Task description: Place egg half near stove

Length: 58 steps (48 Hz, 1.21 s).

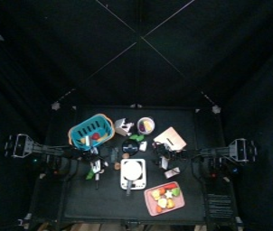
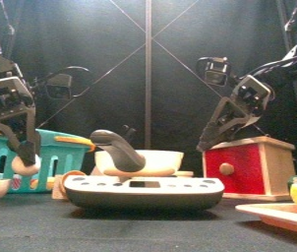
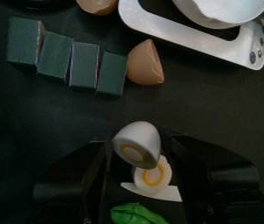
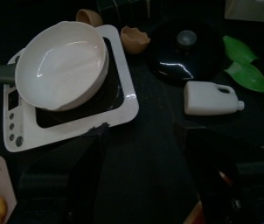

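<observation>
My left gripper is shut on an egg half, white with a yellow yolk, held above the table. A second egg half lies flat just below it. In the front view the left gripper hangs at the left, in front of the teal basket, apart from the stove. The stove is a white block with a white pan on top; it also shows in the left wrist view. My right gripper is open and empty, close to the stove.
A teal basket stands at the back left. A red box is on the right and a pink tray of food at the front right. Green blocks and a brown wedge lie between my left gripper and the stove. A white bottle lies near my right gripper.
</observation>
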Each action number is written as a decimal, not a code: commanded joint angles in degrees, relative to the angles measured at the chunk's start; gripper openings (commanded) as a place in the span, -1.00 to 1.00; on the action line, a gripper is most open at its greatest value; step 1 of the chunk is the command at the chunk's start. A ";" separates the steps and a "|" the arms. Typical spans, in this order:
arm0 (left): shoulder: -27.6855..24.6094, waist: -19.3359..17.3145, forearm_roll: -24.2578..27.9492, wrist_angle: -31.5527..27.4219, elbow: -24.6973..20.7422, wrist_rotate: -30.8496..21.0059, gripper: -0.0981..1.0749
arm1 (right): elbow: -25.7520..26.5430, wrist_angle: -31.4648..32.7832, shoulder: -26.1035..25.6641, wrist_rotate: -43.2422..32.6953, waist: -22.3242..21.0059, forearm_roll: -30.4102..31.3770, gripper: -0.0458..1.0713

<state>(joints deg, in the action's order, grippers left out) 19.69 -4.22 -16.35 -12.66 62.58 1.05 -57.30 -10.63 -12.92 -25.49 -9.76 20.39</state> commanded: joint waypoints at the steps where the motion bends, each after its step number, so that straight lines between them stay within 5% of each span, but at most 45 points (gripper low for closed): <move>1: -0.09 -0.18 -0.18 0.62 -1.23 0.09 0.62 | 0.53 0.00 -0.53 -0.18 -0.09 -0.18 0.73; 58: -2.20 0.35 -0.18 2.11 -4.13 0.18 0.74 | 0.62 0.00 -0.53 -0.18 -0.09 -0.26 0.73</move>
<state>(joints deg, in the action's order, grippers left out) 17.40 -4.04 -16.44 -11.43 59.68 1.14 -57.30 -10.63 -12.92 -25.49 -9.76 20.30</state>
